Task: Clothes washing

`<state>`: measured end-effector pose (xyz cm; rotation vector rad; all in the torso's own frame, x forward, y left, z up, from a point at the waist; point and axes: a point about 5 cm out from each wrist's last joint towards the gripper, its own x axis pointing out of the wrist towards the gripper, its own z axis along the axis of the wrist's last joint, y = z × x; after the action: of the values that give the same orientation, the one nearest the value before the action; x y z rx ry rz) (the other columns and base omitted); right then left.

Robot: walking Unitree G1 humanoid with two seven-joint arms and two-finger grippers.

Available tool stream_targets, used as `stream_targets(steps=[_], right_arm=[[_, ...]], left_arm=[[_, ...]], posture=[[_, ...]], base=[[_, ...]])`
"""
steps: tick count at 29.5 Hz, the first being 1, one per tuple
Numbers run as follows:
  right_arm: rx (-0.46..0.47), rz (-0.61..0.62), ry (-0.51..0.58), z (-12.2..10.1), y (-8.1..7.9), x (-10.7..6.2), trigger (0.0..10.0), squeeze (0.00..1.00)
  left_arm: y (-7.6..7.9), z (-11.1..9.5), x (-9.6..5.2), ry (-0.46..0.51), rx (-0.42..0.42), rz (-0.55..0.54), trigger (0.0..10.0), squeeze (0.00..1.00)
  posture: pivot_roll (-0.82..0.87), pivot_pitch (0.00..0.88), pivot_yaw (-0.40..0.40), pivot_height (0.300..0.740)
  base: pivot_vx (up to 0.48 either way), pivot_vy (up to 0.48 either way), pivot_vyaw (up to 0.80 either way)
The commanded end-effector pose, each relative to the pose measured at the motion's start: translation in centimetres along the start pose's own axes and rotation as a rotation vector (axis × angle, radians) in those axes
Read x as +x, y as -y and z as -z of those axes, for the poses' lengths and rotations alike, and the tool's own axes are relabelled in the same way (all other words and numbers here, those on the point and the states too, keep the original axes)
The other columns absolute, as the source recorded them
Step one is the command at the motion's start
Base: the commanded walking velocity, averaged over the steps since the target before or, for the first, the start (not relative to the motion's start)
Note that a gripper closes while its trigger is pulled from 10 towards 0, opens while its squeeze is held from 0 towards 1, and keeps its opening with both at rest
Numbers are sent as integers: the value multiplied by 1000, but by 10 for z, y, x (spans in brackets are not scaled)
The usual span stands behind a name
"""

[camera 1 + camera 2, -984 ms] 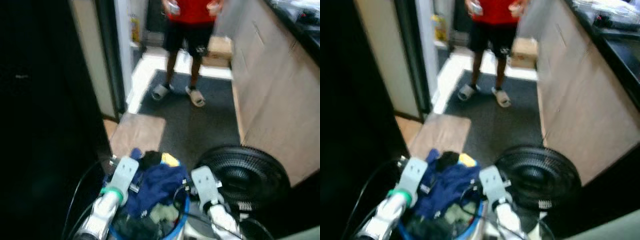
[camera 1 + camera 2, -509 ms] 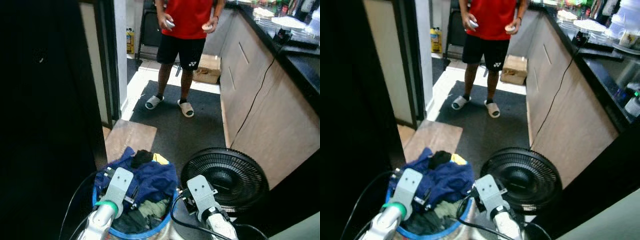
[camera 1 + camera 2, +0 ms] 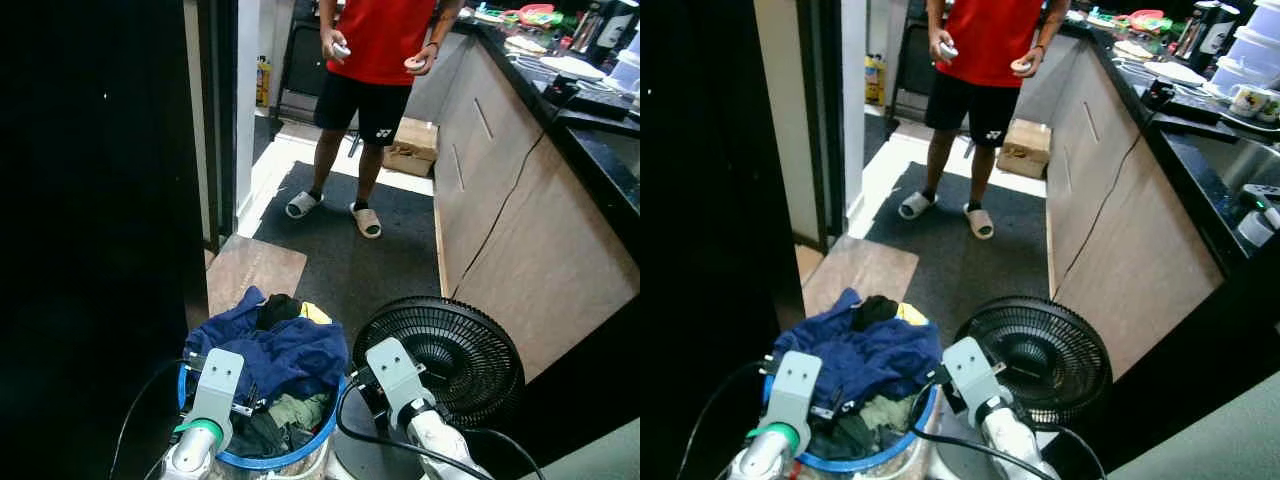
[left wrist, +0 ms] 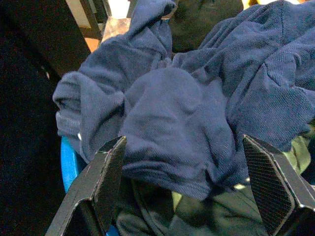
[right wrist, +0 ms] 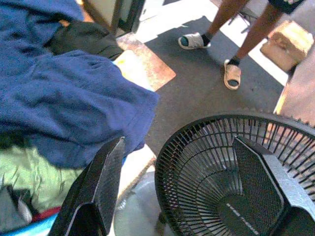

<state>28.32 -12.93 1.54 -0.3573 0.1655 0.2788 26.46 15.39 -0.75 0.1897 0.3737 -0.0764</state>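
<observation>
While the robot stands in a narrow kitchen passage, the left eye view looks down on a blue laundry basket heaped with clothes, a dark blue garment on top, and greenish and black pieces beneath. The left gripper sits at the basket's near-left rim and the right gripper at its right side, between the basket and a black floor fan lying face up just beside it. Further off a person in a red shirt, black shorts and slippers stands on a dark mat, with a cardboard box behind and a wooden counter front along the right.

From the right eye view, the same layout shows, plus dishes and a cup on the black countertop.

At the left wrist, the two black fingers stand wide apart with the blue garment bulging between them; nothing is clamped.

At the right wrist, the fingers are likewise spread wide and hold nothing, one by the basket's edge, the other over the fan's grille.

As a judgement, the washing is at an early stage: the clothes are gathered in the basket, but no washing machine is in sight, so carrying, loading and starting the wash all seem left to do.
</observation>
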Motion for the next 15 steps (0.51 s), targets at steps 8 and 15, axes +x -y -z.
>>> stream_targets(steps=[8, 15], right_arm=[[81, 104, -76, 20, 3, -12, 10000, 0], [102, 102, -85, 22, 1, -14, 10000, 0]], left_arm=[[0, -17, 13, 14, 85, 90, 10000, 0], [-2, -13, 14, -14, 88, 84, 10000, 0]], posture=[[58, 0, 31, 740], [46, 0, 30, 740]], base=[[0, 0, 0], [0, 0, 0]])
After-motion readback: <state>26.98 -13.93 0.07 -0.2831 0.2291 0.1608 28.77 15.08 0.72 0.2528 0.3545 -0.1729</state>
